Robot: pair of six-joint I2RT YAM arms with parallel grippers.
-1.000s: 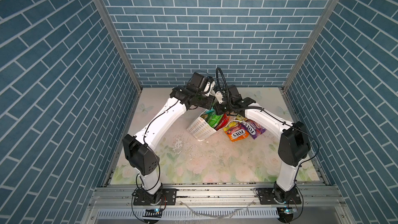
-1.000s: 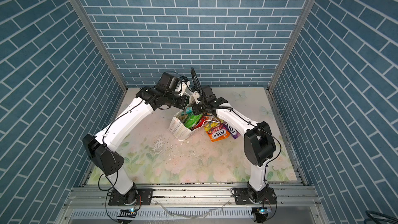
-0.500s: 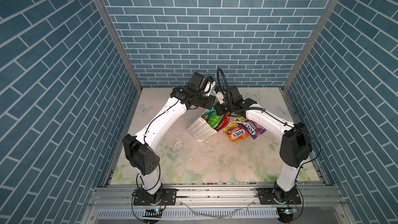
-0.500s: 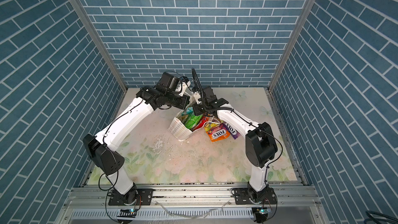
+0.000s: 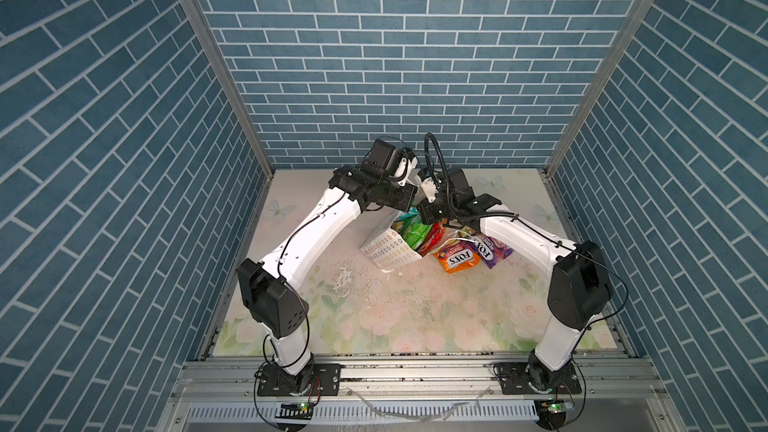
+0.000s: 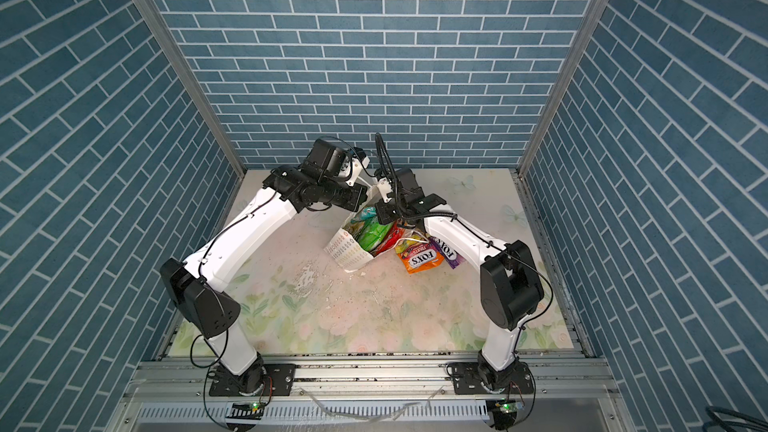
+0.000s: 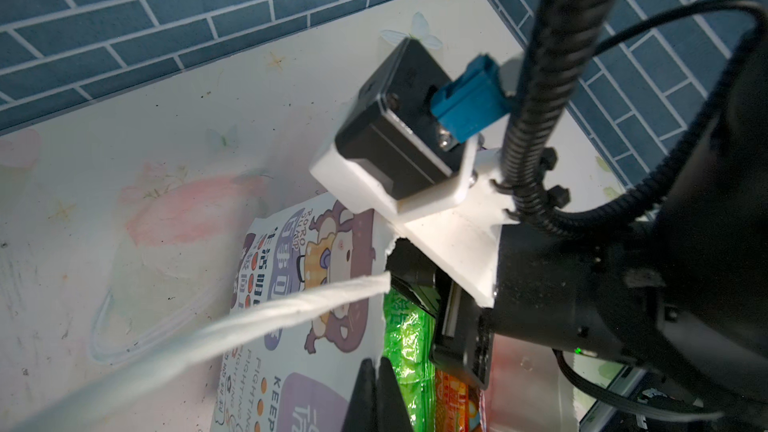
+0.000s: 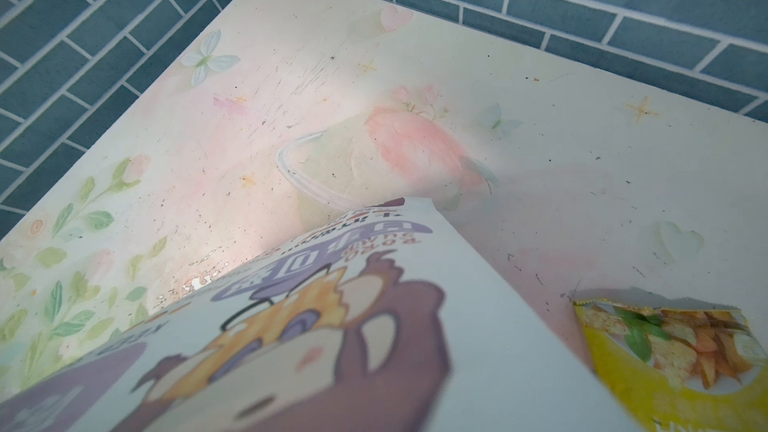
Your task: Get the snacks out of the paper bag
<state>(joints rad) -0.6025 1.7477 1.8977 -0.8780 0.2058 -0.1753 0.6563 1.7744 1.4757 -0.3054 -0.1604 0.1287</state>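
The job looks partly done. The paper bag (image 5: 388,251) lies tipped over near the middle of the worktop (image 5: 374,317), closer to its back edge. Its mouth is turned toward the right edge and its ring-printed side faces the front. Two packets are clear of it, resting on the worktop on the right-edge side of the mouth: the orange packet (image 5: 457,261), and the purple packet (image 5: 492,251) touching it on the far side. The right wrist view also shows a yellow packet (image 8: 665,355) lying on the worktop just beside the bag's cartoon face. The green packet (image 5: 413,234) and the red packet (image 5: 432,238) sit in the mouth, only partly out, and a teal packet (image 6: 368,214) shows deeper in at the bag's back end. Whether more is hidden inside cannot be told. The left tool (image 7: 376,392) is closed, its tips pinched together on the bag's torn paper edge next to the green packet, with the cord handle (image 7: 249,322) stretched past it. The right tool (image 5: 428,218) is at the same end of the bag and closed, but the pictures do not show what it grips. What is left, by my reading, is to get the green, red and teal packets fully out onto the worktop.
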